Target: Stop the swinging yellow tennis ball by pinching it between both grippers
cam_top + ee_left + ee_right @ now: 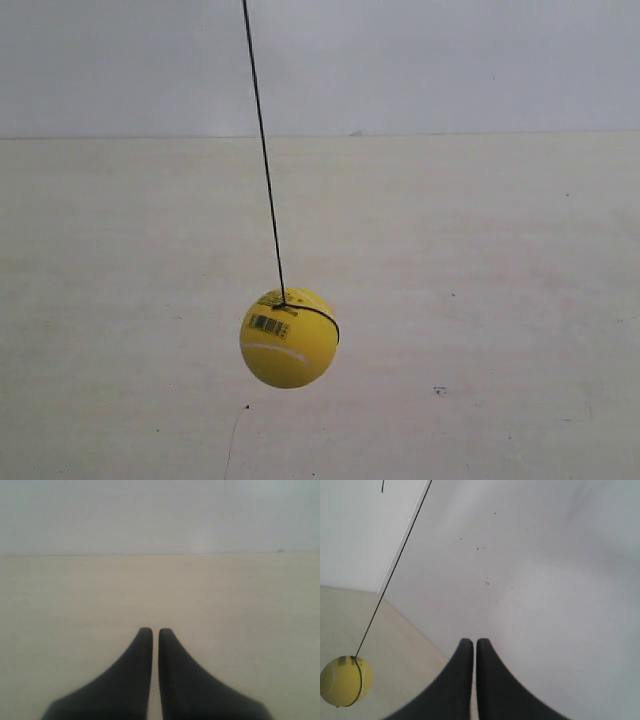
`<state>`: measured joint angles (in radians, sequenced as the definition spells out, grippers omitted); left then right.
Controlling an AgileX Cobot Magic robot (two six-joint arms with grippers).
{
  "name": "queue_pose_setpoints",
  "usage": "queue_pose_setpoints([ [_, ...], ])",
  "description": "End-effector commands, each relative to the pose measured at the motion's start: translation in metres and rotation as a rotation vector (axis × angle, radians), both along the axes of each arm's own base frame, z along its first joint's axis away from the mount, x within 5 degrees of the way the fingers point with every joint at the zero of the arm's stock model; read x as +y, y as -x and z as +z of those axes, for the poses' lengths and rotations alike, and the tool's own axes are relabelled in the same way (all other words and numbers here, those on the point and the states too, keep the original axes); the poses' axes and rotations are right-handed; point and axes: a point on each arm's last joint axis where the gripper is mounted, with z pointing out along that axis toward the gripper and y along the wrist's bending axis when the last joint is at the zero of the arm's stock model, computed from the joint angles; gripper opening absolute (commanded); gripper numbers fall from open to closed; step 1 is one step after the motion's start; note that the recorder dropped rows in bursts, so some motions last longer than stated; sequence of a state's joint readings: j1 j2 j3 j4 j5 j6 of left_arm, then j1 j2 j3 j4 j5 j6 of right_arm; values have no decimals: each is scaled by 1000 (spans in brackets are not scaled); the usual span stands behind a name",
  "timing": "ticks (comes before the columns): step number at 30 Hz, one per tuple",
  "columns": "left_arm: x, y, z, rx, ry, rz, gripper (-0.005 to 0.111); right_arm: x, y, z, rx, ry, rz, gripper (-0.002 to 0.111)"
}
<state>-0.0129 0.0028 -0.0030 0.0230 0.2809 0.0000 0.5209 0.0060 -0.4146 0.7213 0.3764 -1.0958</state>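
Note:
The yellow tennis ball [289,338] hangs in the air on a thin black string [263,150], with its barcode label and white seam facing the exterior camera. No gripper shows in the exterior view. In the right wrist view the ball [345,680] hangs off to one side of my right gripper [471,642], well apart from it; the two black fingers are shut with nothing between them. My left gripper [152,631] is also shut and empty, above the pale table [225,600]. The ball is out of the left wrist view.
A pale beige table top [480,300] spreads under the ball, ending at a light grey wall [450,60]. The right wrist view looks at the white wall [545,580], which has small dark specks, and at the table's edge.

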Motion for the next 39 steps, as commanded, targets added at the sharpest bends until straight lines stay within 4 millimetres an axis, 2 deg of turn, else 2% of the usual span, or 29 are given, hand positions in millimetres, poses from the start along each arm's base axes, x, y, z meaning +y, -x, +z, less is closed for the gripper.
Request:
queue_pose_setpoints([
  [1,1,0,-2,12,-11,5,5,0,0,-1,-3,-7,-3,0],
  [30,1,0,-2,12,-11,5,5,0,0,-1,-1,-5,-1,0],
  [37,1,0,-2,12,-11,5,5,0,-3,-8,3,28,-21,0],
  [39,1,0,-2,12,-11,5,5,-1,-5,-10,89,-25,-37,0],
])
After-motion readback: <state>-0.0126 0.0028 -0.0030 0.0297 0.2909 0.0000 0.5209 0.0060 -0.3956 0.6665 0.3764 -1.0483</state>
